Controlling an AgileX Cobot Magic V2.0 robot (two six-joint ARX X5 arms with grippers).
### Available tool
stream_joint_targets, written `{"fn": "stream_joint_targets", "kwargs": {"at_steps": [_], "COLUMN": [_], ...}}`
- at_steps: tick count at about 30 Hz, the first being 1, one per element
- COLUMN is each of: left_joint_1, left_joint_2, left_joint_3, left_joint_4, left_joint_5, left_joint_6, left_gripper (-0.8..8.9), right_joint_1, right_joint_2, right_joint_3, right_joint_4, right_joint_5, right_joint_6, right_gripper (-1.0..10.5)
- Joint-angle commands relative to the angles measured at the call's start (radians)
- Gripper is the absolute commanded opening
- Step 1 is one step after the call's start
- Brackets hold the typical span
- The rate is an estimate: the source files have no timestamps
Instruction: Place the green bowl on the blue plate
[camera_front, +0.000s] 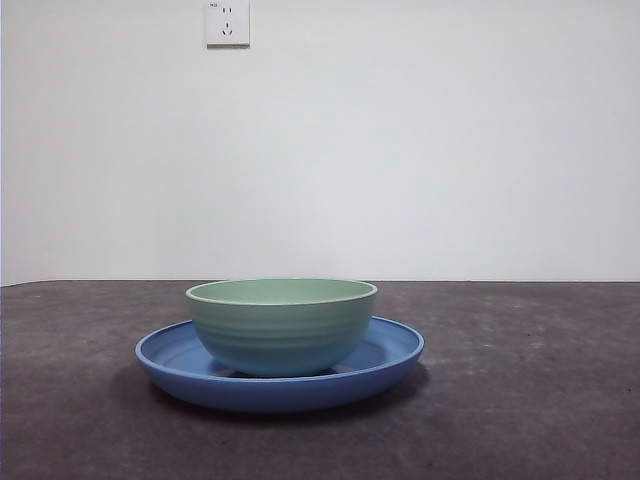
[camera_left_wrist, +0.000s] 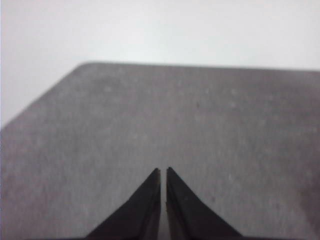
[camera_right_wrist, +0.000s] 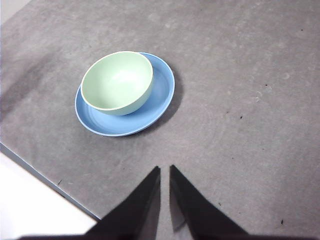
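Grey and speckled, the wide matte table (camera_front: 520, 400) fills the scene under a plain white wall (camera_front: 400, 150) with a white wall socket (camera_front: 227, 22) high up. On the table sits the glossy medium-blue round plate (camera_front: 390, 350), and right on it stands the pale mint-green ridged bowl (camera_front: 282, 325), upright, set a little off the plate's centre. The right end effector (camera_right_wrist: 164, 169) hovers well apart from the plate, jaws nearly together, gripping nothing. The left end effector (camera_left_wrist: 163, 170) hangs over bare table, jaws likewise almost touching, empty.
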Motion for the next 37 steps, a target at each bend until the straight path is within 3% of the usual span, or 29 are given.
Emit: {"fn": "stream_joint_targets", "kwargs": {"at_steps": [1,16,37], "left_joint_1": [0.002,-0.015,-0.032], "left_joint_2": [-0.002,-0.103,-0.1], "left_joint_3": [-0.007,-0.038,-0.038], "left_joint_4": [-0.017,-0.098,-0.102], "left_joint_5": [0.0,0.0,0.001], "left_joint_6": [0.011,0.008,0.014], "left_gripper": [0.2,0.2,0.2], "right_joint_1": [0.005,0.005,0.005], "right_joint_2": [0.001,0.001,0.001], "right_joint_3": [0.009,0.009,0.009], "right_joint_4": [0.01,0.01,0.01], "right_joint_5": [-0.003,-0.003,-0.003], "right_joint_6": [-0.005,-0.005,-0.005], "right_gripper": [0.3,0.3,0.3]}}
